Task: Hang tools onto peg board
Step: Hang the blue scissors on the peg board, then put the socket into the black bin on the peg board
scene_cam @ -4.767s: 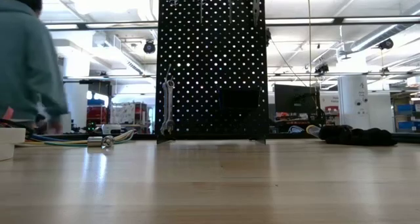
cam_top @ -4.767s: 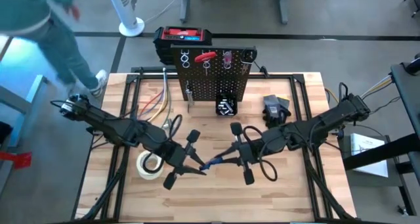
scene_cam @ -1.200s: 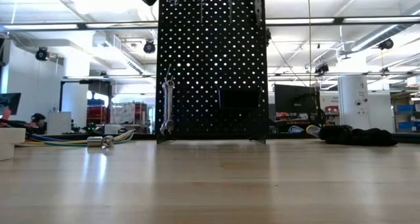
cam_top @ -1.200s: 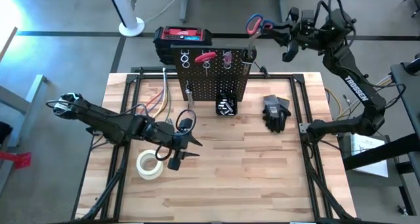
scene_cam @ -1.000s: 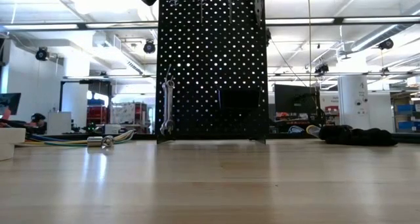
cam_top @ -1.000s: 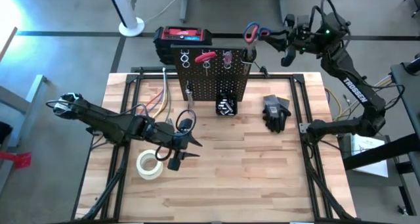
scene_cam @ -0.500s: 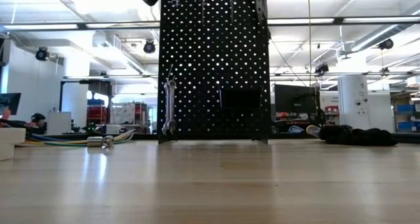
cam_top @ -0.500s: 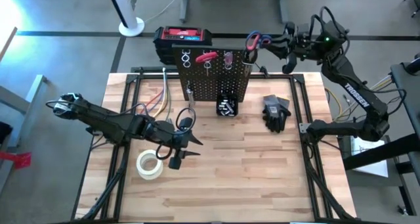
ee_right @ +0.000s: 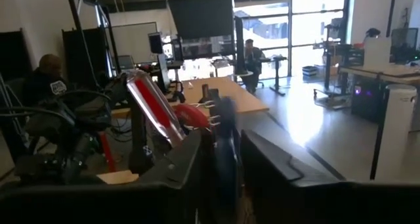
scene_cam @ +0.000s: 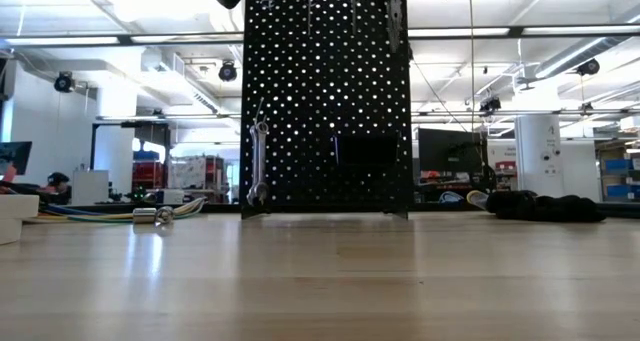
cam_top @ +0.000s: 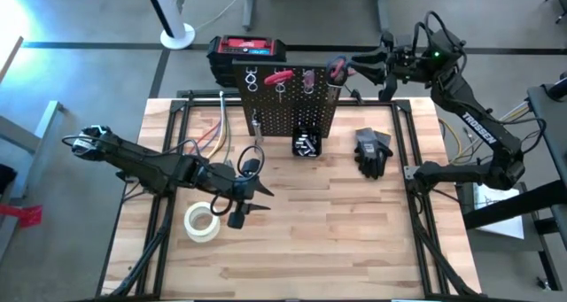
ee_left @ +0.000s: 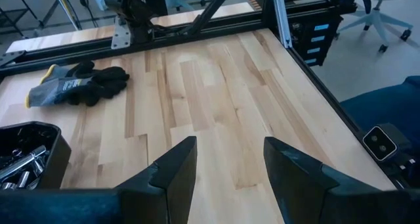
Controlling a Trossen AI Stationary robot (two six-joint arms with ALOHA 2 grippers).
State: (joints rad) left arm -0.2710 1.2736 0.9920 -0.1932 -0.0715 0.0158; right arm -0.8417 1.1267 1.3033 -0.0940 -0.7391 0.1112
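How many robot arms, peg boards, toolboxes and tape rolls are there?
Robot arms: 2
Peg board: 1
Red-and-black toolbox: 1
White tape roll: 1
Total: 5

A robotics lab or workshop: open hall with strip lights, concrete floor, a wooden bench (cam_top: 292, 240) on a metal frame, a toolbox (cam_top: 247, 48), screens and desks behind, cables, a seated person (ee_right: 44, 81) in the background.
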